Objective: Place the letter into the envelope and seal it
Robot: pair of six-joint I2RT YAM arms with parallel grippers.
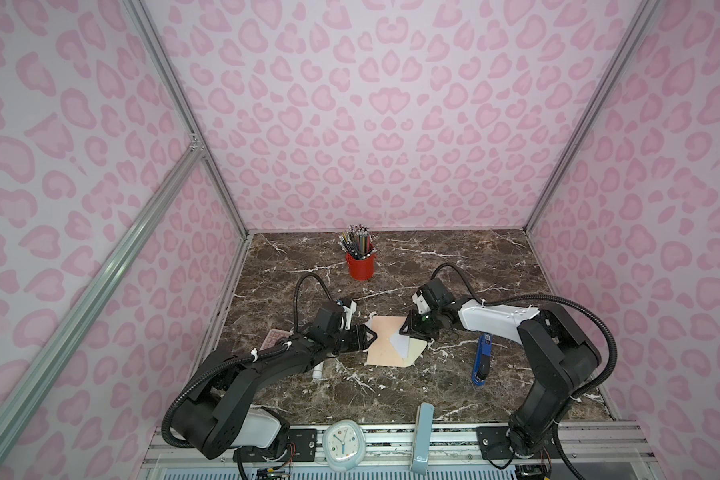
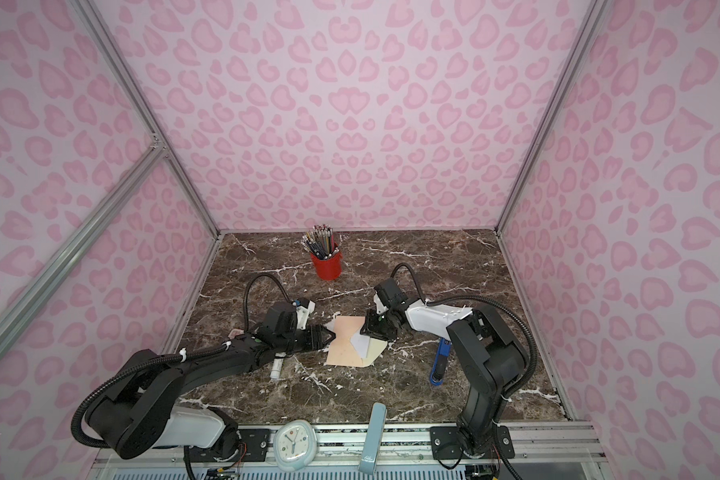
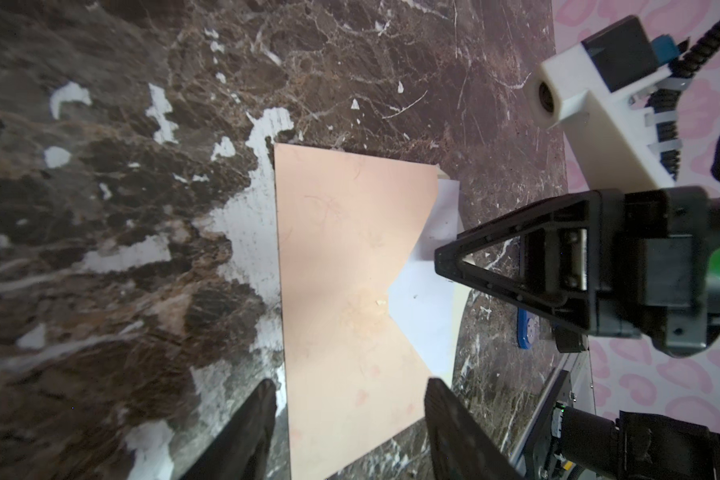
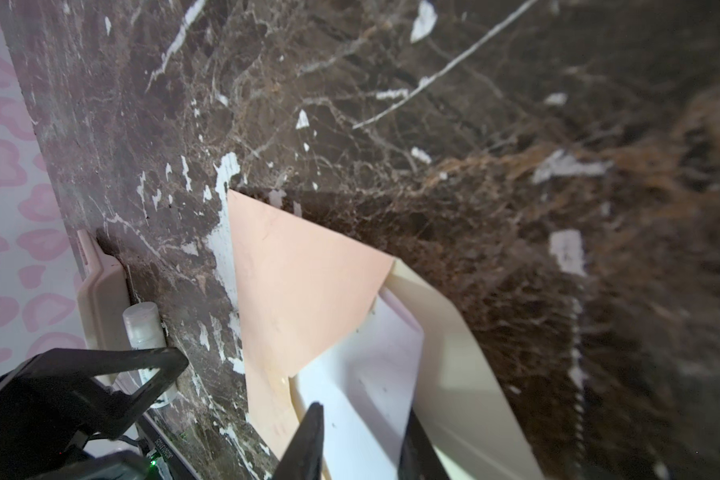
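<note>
1. The peach envelope (image 1: 385, 347) lies flat on the marble table (image 1: 433, 395), cream flap open.
2. The letter (image 1: 400, 344) is partly inside the envelope, its white edge showing at the envelope's mouth.
3. Left gripper (image 1: 373, 337): fingers spread wide at the envelope's closed edge.
4. Right gripper (image 1: 403, 330): fingers narrowly parted over the letter at the envelope's mouth.

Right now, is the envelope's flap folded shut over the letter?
No: the cream flap lies open beyond the mouth of the peach envelope, and the white letter shows there uncovered.

Most of the letter (image 1: 400, 343) is concealed inside the envelope (image 1: 385, 348); only a white wedge is exposed. Near the worktop's (image 4: 682, 249) left edge, the calculator (image 1: 272, 337) and glue stick (image 1: 318, 371) are partly covered by the left arm (image 1: 267, 361). The fingers (image 4: 308, 440) of the right gripper (image 4: 362, 413) are cut off by the picture's edge; the worktop beyond is blurred.
</note>
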